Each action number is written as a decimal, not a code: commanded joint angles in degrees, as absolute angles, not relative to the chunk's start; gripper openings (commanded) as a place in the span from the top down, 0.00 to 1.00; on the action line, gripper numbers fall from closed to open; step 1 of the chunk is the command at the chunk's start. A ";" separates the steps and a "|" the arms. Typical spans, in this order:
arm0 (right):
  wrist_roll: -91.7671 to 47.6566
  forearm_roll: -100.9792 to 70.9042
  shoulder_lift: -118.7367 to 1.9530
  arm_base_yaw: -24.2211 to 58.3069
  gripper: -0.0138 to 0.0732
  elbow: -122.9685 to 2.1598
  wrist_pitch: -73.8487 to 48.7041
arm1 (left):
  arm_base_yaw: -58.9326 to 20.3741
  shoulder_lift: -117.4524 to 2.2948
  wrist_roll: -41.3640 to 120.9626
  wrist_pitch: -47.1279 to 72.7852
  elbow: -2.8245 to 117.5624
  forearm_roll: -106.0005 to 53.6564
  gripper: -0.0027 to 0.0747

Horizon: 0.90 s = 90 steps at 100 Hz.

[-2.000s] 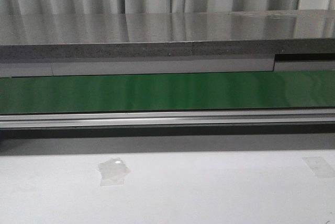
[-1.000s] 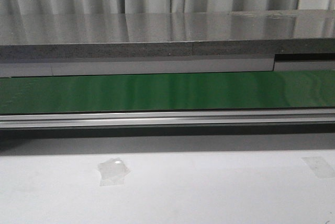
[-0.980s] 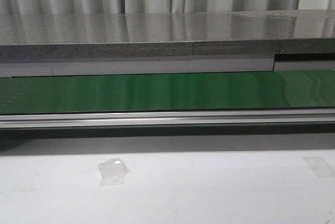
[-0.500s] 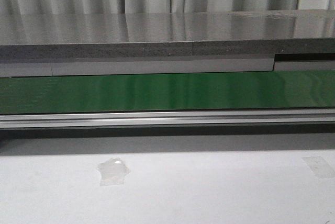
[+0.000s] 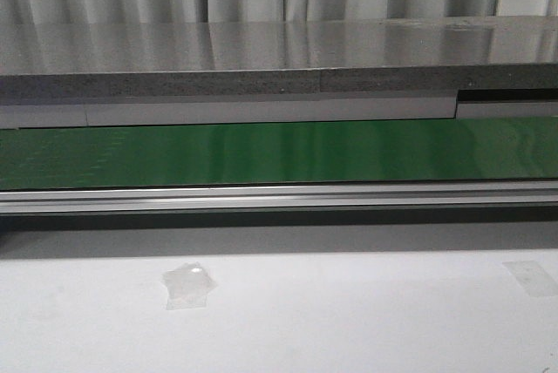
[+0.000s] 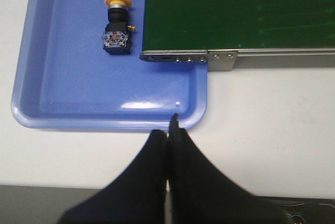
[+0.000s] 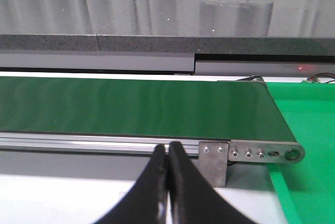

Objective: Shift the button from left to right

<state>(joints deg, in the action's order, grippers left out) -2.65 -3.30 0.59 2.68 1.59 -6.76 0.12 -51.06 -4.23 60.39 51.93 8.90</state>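
Note:
The button, a yellow-orange cap on a black boxy body, lies on its side in a blue tray beside the end of the green belt, seen in the left wrist view only. My left gripper is shut and empty, hovering over the tray's near rim, well short of the button. My right gripper is shut and empty in front of the belt's other end. Neither gripper nor the button shows in the front view, where the belt is bare.
A metal rail runs along the belt's front. A grey stone shelf stands behind it. A bright green surface lies past the belt's right end. Two tape patches, one left and one right, sit on the white table.

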 commanded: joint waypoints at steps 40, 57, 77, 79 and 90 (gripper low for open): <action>-3.00 -2.83 1.71 2.60 0.92 0.70 -1.96 | -0.19 -53.55 -4.50 55.77 53.90 9.24 0.74; -3.00 -2.83 1.71 2.60 0.92 0.70 -1.96 | -0.19 -53.55 -4.50 55.88 53.90 9.24 0.34; -3.00 -2.83 1.71 2.60 0.92 0.70 -1.96 | -0.19 -53.55 -4.50 55.77 53.90 10.13 0.15; -3.00 -2.83 1.71 2.60 0.92 0.70 -1.96 | -0.19 -53.55 -4.50 55.77 53.90 10.13 0.15; -3.00 -2.83 1.71 2.60 0.92 0.70 -1.96 | -0.19 -53.55 -4.73 54.19 53.90 10.13 0.15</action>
<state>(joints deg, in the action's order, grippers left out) -2.65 -3.30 0.59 2.68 1.59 -6.76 0.12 -53.82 -4.23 58.43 51.96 9.39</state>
